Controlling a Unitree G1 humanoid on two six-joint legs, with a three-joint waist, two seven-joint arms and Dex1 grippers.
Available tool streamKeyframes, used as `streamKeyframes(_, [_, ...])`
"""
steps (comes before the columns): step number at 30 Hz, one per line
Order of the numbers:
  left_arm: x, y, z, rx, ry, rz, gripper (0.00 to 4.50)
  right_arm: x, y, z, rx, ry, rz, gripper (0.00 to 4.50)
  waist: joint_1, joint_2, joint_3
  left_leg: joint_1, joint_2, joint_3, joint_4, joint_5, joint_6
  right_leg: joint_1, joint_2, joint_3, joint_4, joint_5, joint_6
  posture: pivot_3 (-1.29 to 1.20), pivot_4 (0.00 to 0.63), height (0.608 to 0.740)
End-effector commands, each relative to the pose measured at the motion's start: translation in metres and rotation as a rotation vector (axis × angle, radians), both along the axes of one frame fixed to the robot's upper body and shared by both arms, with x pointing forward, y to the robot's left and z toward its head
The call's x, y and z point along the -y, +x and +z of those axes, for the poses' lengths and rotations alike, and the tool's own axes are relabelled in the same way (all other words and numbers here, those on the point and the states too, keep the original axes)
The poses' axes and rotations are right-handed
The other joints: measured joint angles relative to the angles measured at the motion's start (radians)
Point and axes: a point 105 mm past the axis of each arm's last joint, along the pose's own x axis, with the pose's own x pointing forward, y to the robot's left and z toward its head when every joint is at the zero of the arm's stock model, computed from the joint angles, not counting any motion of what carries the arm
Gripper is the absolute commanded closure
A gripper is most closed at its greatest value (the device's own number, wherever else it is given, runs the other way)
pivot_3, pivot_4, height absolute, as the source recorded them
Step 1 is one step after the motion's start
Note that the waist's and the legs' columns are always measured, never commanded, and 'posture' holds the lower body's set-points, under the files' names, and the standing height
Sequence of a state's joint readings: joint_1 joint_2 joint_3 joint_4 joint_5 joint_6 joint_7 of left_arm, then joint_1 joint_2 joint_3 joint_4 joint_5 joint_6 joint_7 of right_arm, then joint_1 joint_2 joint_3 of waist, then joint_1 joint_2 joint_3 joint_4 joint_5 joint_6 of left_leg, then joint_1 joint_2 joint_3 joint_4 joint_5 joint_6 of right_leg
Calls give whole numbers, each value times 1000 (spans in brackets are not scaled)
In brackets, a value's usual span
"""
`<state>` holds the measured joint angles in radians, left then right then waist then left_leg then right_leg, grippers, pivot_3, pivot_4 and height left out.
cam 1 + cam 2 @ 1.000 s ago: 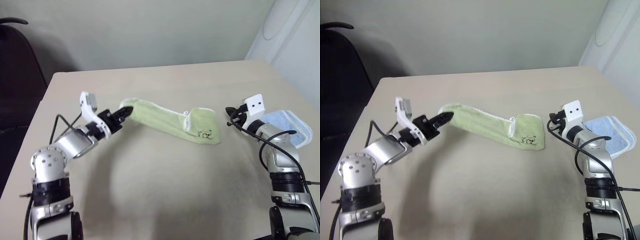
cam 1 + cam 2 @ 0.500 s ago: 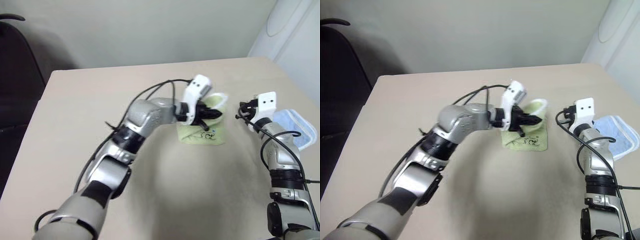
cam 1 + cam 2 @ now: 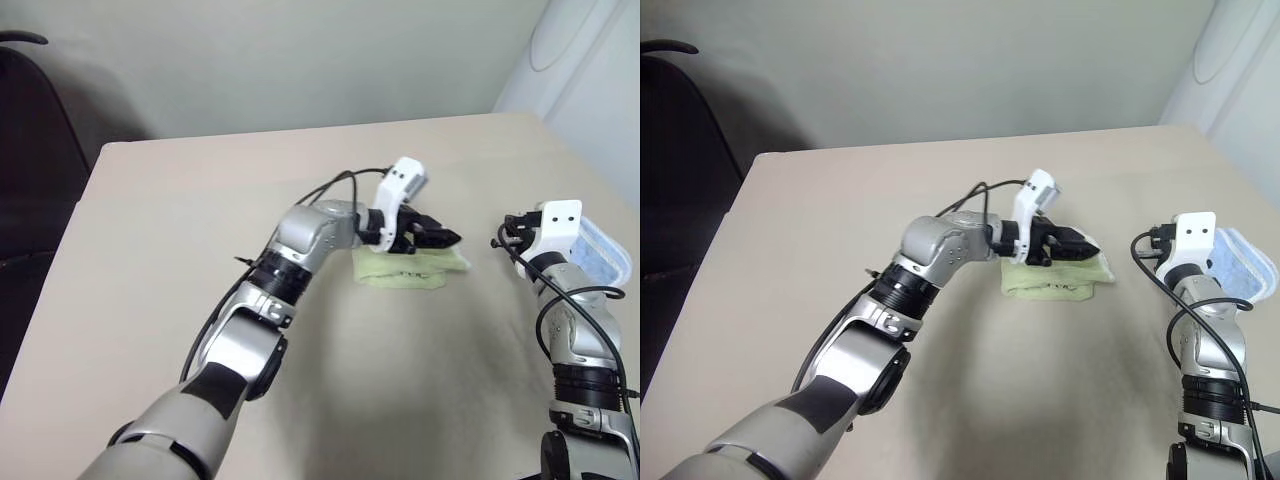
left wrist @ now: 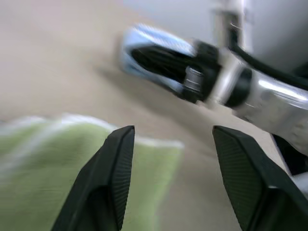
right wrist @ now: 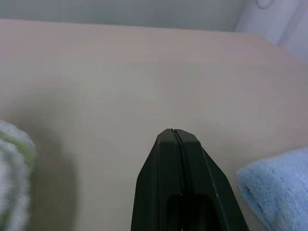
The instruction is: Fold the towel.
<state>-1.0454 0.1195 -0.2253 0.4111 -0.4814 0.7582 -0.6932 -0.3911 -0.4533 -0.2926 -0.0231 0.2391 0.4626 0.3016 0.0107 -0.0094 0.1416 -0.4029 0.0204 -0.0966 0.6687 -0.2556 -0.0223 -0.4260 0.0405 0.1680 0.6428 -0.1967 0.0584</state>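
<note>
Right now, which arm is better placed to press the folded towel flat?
Left, probably. Its tool hangs open right over the towel. The right tool is shut and off to the side, nearer the blue towel.

a beige table point(image 3: 150, 250) runs from the near edge back to a pale wall point(image 3: 300, 60). on its right side, near the edge, lies a small light blue towel point(image 3: 603, 255), folded, with a white-stitched border; part of it is hidden. a dark chair point(image 3: 35, 150) stands off the table's left side, against the wall. at the far right corner something white and smooth point(image 3: 590, 70) rises beside the table; what it is cannot be told.
</note>
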Motion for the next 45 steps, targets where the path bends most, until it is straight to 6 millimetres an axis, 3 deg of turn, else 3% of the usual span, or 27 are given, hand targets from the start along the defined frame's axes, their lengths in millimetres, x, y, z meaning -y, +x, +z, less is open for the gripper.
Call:
streamKeyframes(1, [-32, 17, 8, 150, -13, 139, 2572, -38, -6, 25, 44, -10, 206, 4500, -4, 0, 0, 1, 0, 0, 0, 0, 0, 0, 1, 0, 0, 0, 0, 0, 150, 735])
streamKeyframes(3, [-43, 22, -1, 144, -10, 183, 3306, -54, -7, 25, 22, 7, 287, 4500, -4, 0, 0, 1, 0, 0, 0, 0, 0, 0, 1, -1, 0, 0, 0, 0, 150, 735])
streamKeyframes(6, [-43, 21, -8, 125, -30, 174, 4471, -68, -4, 21, -10, 19, 348, 4500, 4, 0, 0, -1, 0, -1, 4, 0, 0, 1, 0, -1, 0, 0, 1, 0, 150, 735])
streamKeyframes(9, [-34, 16, -38, 73, 29, 134, 4471, -81, 9, -10, -125, 80, 372, 4500, 7, 0, 0, -2, -2, -1, 8, -1, 3, 2, -2, -1, 0, 1, 2, 0, 150, 735])
streamKeyframes(13, [-41, 26, -89, 30, 222, 194, 4471, -82, 19, -64, -291, 141, 332, 4500, 8, 0, 0, -1, -6, -2, 12, -3, 7, 5, -8, -1, 0, 0, 4, 0, 150, 735])
streamKeyframes(18, [-50, 30, -123, 26, 335, 232, 4471, -79, 18, -93, -348, 90, 312, 4500, 4, -1, -4, 2, -7, -5, 13, -2, 9, 10, -9, -1, -1, 1, 5, 0, 150, 735])
streamKeyframes(20, [-48, 30, -113, 27, 238, 240, 4471, -78, 16, -86, -299, 50, 314, 4500, 3, -1, -5, 9, -8, -5, 13, -5, 14, 18, -10, -2, -2, 1, 4, 0, 150, 735])
streamKeyframes(22, [-48, 31, -87, 21, 66, 256, 4471, -78, 14, -71, -234, 54, 323, 4500, 2, -1, -4, 12, -8, -5, 12, -7, 16, 22, -10, -2, -3, 0, 3, 0, 150, 735])
streamKeyframes(24, [-63, 34, -62, -26, -89, 307, 4471, -74, 8, -49, -156, 73, 329, 4500, 1, 0, -4, 12, -9, -5, 12, -7, 16, 22, -10, -2, -3, -3, -3, 0, 150, 735])
streamKeyframes(28, [-92, 31, -55, -90, -115, 353, 4471, -69, -3, -18, -57, 85, 335, 4500, 0, 1, -3, 10, -10, -4, 12, -6, 14, 19, -9, -4, -2, -4, -4, 0, 150, 735])
streamKeyframes(31, [-112, 27, -57, -260, -160, 381, 3869, -61, -8, 1, -3, 86, 313, 4500, 0, 1, -3, 10, -11, -3, 12, -4, 11, 19, -9, -4, -2, -4, 0, 0, 150, 735])
streamKeyframes(33, [-118, 21, -62, -372, -164, 364, 3162, -55, -8, 9, 16, 68, 295, 4500, 0, 1, -3, 10, -12, -3, 12, -3, 10, 19, -10, -4, -2, -5, 2, 0, 150, 735])
streamKeyframes(39, [-108, 8, -69, -535, -150, 285, 903, -49, -2, 17, 40, 52, 265, 4500, 3, 1, -3, 8, -14, -3, 11, -4, 11, 17, -13, -3, -2, -5, 5, 0, 150, 735])
streamKeyframes(41, [-94, 5, -74, -590, -128, 254, 181, -49, -1, 20, 55, 58, 257, 4500, 6, 1, -3, 8, -14, -3, 11, -4, 11, 16, -13, -3, -2, -5, 6, 0, 150, 735])
streamKeyframes(45, [-64, 0, -81, -687, -114, 207, 34, -49, 0, 23, 72, 64, 248, 4500, 13, 1, -3, 7, -15, -4, 11, -4, 11, 16, -15, -2, -2, -6, 7, 0, 150, 735])
